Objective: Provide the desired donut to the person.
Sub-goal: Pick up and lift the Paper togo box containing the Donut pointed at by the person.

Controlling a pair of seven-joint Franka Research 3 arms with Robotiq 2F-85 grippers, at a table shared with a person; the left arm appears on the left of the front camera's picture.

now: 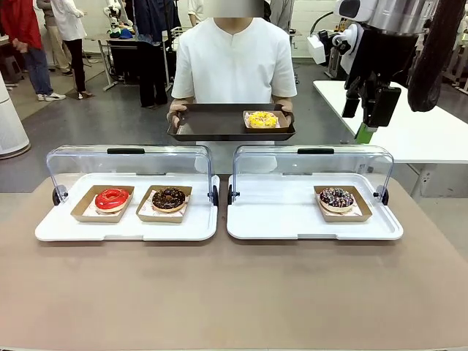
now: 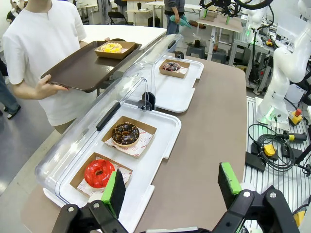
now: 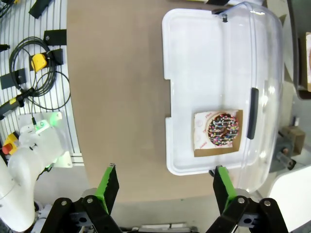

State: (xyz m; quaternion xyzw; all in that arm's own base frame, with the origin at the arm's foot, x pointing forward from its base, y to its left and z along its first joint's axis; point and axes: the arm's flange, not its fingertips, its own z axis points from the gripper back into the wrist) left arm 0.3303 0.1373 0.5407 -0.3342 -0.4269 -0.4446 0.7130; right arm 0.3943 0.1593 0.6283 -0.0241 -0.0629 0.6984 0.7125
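Observation:
The person [image 1: 234, 62] stands at the far side, both hands holding a dark brown tray [image 1: 212, 123] that carries a yellow donut [image 1: 262, 119] in a cardboard boat. A red donut [image 1: 111, 198] and a chocolate donut [image 1: 169, 198] sit in the left white case [image 1: 128, 228]. A sprinkled chocolate donut [image 1: 336, 197] sits in the right case [image 1: 278, 219]. My right gripper [image 1: 363, 131] hangs high above the right case, open and empty, looking down on the sprinkled donut [image 3: 223, 129]. My left gripper [image 2: 171, 187] is open and empty, held high off to the left.
Both cases have clear lids [image 1: 131, 162] tipped up at the back. A white side table [image 1: 431, 135] stands at the right behind my right arm. Bare brown tabletop [image 1: 234, 292] lies in front of the cases. Cables and a robot base [image 3: 34, 150] lie beside the table.

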